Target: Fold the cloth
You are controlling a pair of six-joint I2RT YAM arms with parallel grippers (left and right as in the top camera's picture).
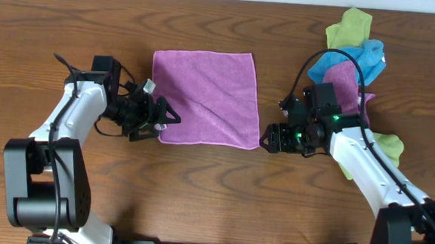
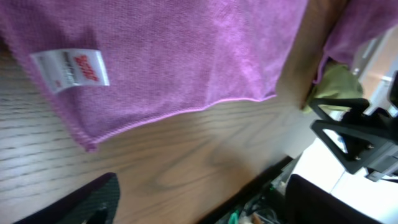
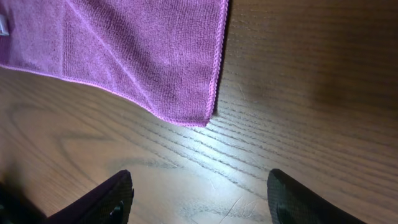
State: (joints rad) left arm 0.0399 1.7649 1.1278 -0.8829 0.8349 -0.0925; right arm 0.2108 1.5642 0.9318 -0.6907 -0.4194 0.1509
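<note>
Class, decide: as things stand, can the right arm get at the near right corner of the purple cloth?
Probably yes. Its jaws stand open just short of the near right corner of the purple cloth, with only bare table between and nothing lying on that corner.

The left arm [image 1: 74, 117] reaches from its base at the near left toward the far side, then bends at the wrist to the right; the left hand [image 1: 171, 119] points right, its fingers [image 2: 93, 199] spread wide with nothing between them; the right arm [image 1: 374, 166] comes from the near right, angling far and left; the right hand [image 1: 265, 138] points left, its fingers [image 3: 106, 199] likewise parted and empty; the two hands are well apart.
</note>
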